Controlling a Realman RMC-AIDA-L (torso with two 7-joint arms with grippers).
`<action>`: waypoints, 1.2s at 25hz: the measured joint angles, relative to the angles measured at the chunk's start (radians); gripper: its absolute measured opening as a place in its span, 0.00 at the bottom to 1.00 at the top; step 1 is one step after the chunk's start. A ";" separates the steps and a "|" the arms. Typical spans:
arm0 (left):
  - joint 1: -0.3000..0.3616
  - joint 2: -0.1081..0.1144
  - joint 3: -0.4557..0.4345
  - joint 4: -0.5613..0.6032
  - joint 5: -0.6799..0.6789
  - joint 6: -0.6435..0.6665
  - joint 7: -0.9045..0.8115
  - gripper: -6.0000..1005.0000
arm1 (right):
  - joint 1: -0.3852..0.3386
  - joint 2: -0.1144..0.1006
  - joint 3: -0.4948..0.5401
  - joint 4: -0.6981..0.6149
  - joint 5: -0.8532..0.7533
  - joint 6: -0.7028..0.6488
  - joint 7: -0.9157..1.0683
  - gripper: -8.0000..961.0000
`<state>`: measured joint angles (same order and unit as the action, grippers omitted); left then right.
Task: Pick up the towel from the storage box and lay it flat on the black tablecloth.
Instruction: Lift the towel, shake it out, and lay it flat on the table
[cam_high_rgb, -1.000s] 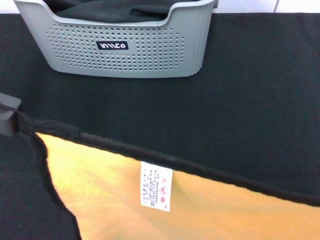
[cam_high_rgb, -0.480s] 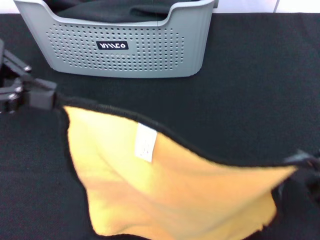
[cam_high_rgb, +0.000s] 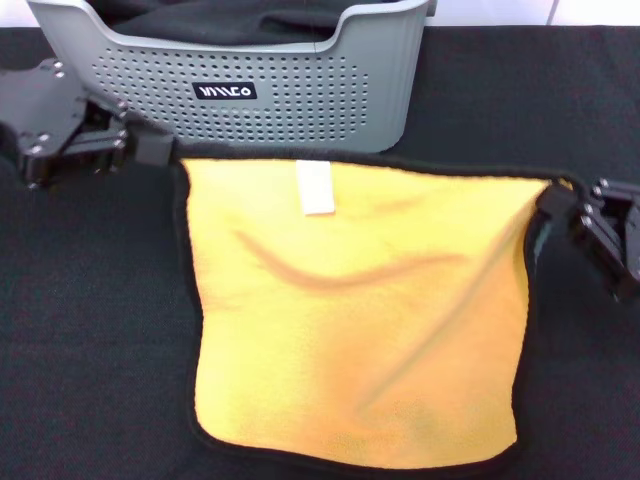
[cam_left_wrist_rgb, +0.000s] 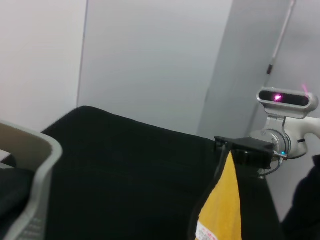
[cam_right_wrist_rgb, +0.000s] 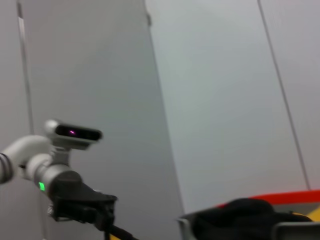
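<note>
The roughly square orange-yellow towel with black trimmed edge (cam_high_rgb: 350, 320) is spread out over the large flat black tablecloth (cam_high_rgb: 90, 340) covering the desk, just in front of the light grey perforated plastic storage box (cam_high_rgb: 240, 85). The towel's far edge runs nearly parallel to the box front, close beside it. A small white label (cam_high_rgb: 317, 187) sits near that far edge. Shallow creases cross the upper half of the cloth; the near edge lies on the tablecloth.

The left end effector (cam_high_rgb: 150, 150) is clenched on the towel's far left corner, just beside the lower left front of the storage box. The right end effector (cam_high_rgb: 556, 204) is clenched on the far right corner, well to the right of the box. The cloth edge is stretched between the two.

In the left wrist view the right end effector (cam_left_wrist_rgb: 235, 150) shows pinching the towel corner, the yellow cloth (cam_left_wrist_rgb: 222, 210) hanging below it. In the right wrist view the left end effector (cam_right_wrist_rgb: 97, 212) appears farther off.

Dark bunched fabric (cam_high_rgb: 220, 18) lies inside the storage box, which carries a small black logo label (cam_high_rgb: 225, 92) on its front wall.
</note>
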<state>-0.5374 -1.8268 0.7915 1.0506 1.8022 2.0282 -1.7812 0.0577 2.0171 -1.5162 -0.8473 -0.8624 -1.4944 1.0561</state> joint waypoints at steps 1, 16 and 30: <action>-0.012 -0.010 -0.015 -0.006 0.022 -0.013 0.006 0.03 | 0.018 -0.001 0.003 0.009 0.000 0.023 0.002 0.04; -0.069 -0.161 -0.017 -0.006 0.340 -0.332 0.090 0.03 | 0.375 -0.009 -0.002 0.312 -0.006 0.343 0.071 0.04; -0.069 -0.238 0.076 -0.013 0.465 -0.635 0.111 0.03 | 0.457 -0.010 -0.020 0.377 -0.053 0.547 0.138 0.04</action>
<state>-0.6067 -2.0645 0.8675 1.0381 2.2670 1.3928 -1.6698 0.5146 2.0067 -1.5358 -0.4698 -0.9155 -0.9475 1.1946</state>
